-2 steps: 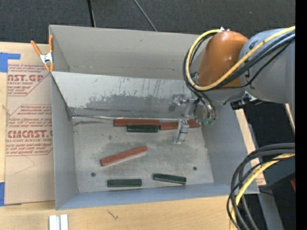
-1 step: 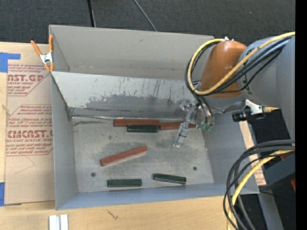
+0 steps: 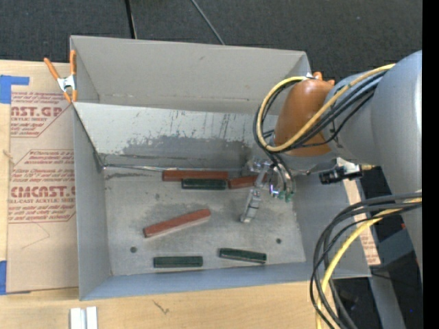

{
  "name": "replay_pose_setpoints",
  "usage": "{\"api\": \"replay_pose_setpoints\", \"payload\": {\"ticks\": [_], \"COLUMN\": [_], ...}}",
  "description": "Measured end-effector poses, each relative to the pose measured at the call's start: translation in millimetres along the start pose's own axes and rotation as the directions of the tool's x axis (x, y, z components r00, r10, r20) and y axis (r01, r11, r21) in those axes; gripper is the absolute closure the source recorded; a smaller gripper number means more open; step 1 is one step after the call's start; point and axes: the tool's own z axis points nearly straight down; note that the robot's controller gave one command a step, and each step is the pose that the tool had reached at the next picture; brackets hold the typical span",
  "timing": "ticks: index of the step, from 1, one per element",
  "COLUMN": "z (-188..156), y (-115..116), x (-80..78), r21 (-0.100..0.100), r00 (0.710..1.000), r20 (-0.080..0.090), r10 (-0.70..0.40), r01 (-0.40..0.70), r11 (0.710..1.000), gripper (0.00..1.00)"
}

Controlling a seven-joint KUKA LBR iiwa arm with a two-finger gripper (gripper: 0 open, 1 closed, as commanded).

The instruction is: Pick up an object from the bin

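In the camera view, the arm reaches in from the right, with its orange cover (image 3: 304,115) and looped cables (image 3: 274,118) hanging above the right rear part of the bin (image 3: 185,67). The claw (image 3: 248,214) points down at the bin floor, low and close to it. I cannot tell how far open it is, and no bar is seen in its hold.

Six flat bars lie spread over the floor. Nearest to the claw is a short brown bar (image 3: 241,181), just behind it at the foot of the sloping back wall. To the left along that wall lie a dark green bar (image 3: 204,183) and a longer brown bar (image 3: 194,175), touching side by side. A red-brown bar (image 3: 177,223) lies aslant in the middle, left of the claw. Two more dark green bars sit near the front wall, one (image 3: 242,255) in front of the claw and one (image 3: 178,261) further left.

The claw's tip appears to be over bare floor, not over any bar, so closing here would likely catch nothing. The bars lie flat and thin, so a grip from above may slide off or only push one aside. The short brown bar is tucked under the wrist by the wall, where the claw could jam against the slope.
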Motion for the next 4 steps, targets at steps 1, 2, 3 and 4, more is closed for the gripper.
{"api": "replay_pose_setpoints", "payload": {"ticks": [1, 2, 3, 4], "z": [-3.9, -3.9, -6.8, -26.2], "y": [2.8, 2.8, 2.6, 2.3], "x": [0.3, 0.3, 1.5, 3.9], "r21": [-0.002, -0.002, 0.000, 0.002], "r00": [0.981, 0.981, 0.981, 0.981], "r20": [0.005, 0.005, 0.002, -0.006], "r10": [0.193, 0.193, 0.193, 0.194], "r01": [-0.193, -0.193, -0.193, -0.194], "r11": [0.981, 0.981, 0.981, 0.981], "gripper": [1.00, 1.00, 1.00, 1.00]}}
